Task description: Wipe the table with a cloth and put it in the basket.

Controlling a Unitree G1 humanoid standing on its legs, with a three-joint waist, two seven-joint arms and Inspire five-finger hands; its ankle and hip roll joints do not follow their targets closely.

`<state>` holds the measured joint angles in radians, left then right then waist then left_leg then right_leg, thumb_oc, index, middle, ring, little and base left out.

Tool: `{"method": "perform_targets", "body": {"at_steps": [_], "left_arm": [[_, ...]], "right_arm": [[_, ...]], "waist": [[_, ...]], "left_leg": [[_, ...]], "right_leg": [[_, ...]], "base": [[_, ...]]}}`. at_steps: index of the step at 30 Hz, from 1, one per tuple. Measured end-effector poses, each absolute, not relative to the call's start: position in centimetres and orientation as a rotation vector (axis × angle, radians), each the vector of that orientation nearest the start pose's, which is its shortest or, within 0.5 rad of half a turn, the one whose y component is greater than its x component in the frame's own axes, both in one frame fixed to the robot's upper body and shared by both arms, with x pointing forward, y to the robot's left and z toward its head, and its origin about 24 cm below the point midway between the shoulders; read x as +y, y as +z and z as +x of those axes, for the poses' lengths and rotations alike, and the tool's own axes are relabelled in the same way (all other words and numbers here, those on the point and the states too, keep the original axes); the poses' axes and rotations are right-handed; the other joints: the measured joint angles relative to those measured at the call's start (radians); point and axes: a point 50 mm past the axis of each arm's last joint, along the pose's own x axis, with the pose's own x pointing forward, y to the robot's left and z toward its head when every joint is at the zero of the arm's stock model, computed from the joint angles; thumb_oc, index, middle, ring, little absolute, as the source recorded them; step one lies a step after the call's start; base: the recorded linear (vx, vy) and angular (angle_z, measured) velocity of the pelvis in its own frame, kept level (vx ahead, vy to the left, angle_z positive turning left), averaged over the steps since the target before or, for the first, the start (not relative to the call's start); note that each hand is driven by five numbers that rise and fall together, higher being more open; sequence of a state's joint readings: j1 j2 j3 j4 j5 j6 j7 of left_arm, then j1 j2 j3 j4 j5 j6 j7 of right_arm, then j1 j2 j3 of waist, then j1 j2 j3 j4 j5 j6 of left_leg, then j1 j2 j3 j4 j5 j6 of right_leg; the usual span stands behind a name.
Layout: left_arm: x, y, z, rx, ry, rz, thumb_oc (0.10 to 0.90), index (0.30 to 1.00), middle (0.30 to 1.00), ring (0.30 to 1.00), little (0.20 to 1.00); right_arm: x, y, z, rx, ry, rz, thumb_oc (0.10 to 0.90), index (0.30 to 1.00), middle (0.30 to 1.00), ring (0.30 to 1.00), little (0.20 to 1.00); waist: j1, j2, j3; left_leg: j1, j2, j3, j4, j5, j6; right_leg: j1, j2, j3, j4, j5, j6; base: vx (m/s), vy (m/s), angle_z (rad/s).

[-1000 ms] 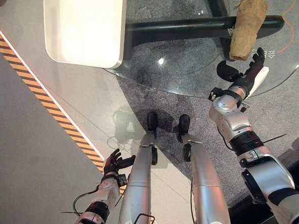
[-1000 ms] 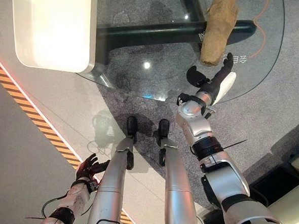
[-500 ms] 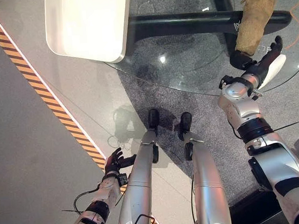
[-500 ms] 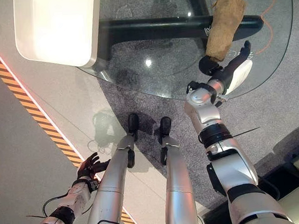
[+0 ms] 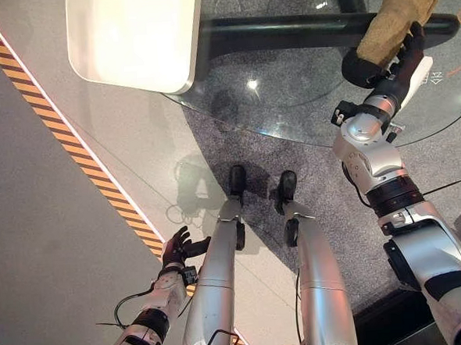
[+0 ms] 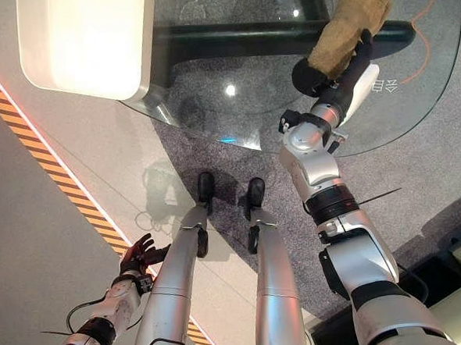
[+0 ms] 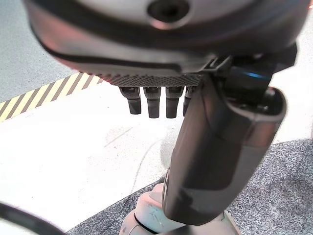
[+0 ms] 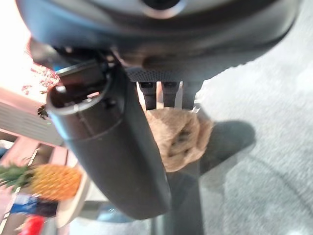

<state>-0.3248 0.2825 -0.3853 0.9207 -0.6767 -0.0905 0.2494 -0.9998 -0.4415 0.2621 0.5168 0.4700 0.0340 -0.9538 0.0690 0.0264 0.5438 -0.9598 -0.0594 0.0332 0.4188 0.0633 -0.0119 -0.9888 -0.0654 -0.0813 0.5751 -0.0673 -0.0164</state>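
the cloth [image 5: 399, 15] is a tan, coarse-textured, crumpled roll lying on the round clear glass table [image 5: 289, 98], its long axis running diagonally from the near end at the right hand [image 5: 400, 60] toward the far right. the right hand's fingers extend straight, touching the cloth's near end. the left hand [image 5: 175, 250] hangs low with relaxed, spread fingers, holding nothing.

- We see the cloth [image 5: 399, 17]: tan, fuzzy, bunched into a long roll, lying on the glass table [image 5: 304, 97].
- Its near end sits between the right hand's [image 5: 400, 62] thumb and straight fingers.
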Motion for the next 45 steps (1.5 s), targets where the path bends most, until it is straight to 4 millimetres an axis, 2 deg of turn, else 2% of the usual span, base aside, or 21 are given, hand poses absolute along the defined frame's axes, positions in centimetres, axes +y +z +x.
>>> {"method": "perform_targets", "body": {"at_steps": [17, 24, 37, 45], "left_arm": [[19.5, -7.1, 26.3, 0.593, 0.240, -0.077, 0.800, 0.900, 0.900, 0.900, 0.900], [19.4, -7.1, 26.4, 0.591, 0.239, -0.078, 0.800, 0.900, 0.900, 0.900, 0.900], [19.2, -7.0, 26.4, 0.585, 0.223, -0.075, 0.800, 0.900, 0.900, 0.900, 0.900], [19.1, -7.0, 26.3, 0.582, 0.213, -0.077, 0.800, 0.900, 0.900, 0.900, 0.900]], "right_arm": [[-18.2, 24.4, 38.4, -0.332, -0.617, 0.170, 0.800, 0.900, 0.900, 0.900, 0.900], [-19.1, 23.5, 38.5, -0.264, -0.741, 0.210, 0.800, 0.900, 0.900, 0.900, 0.900], [-19.5, 24.8, 39.4, -0.240, -0.812, 0.171, 0.800, 0.900, 0.900, 0.900, 0.900], [-19.9, 25.3, 39.5, -0.253, -0.788, 0.216, 0.800, 0.900, 0.900, 0.900, 0.900]], "waist": [[-0.012, 0.000, 0.000], [-0.008, 0.000, 0.000], [0.011, 0.002, -0.001], [0.014, 0.006, -0.002]], "left_leg": [[0.002, 0.000, 0.000, 0.002, 0.004, 0.004], [0.004, 0.000, 0.000, 0.001, 0.005, 0.005], [0.000, -0.002, -0.010, -0.018, 0.014, -0.007], [0.004, -0.001, -0.017, -0.027, 0.018, -0.004]], "right_leg": [[0.003, -0.001, -0.001, 0.002, 0.003, 0.000], [0.005, -0.001, -0.001, -0.001, 0.004, -0.001], [0.004, -0.007, -0.017, -0.003, 0.006, -0.003], [0.008, -0.008, -0.028, -0.001, 0.001, -0.013]], "base": [[0.00, 0.000, 0.00], [0.00, 0.000, 0.00], [0.01, 0.010, 0.02], [0.02, -0.001, 0.04]]}}
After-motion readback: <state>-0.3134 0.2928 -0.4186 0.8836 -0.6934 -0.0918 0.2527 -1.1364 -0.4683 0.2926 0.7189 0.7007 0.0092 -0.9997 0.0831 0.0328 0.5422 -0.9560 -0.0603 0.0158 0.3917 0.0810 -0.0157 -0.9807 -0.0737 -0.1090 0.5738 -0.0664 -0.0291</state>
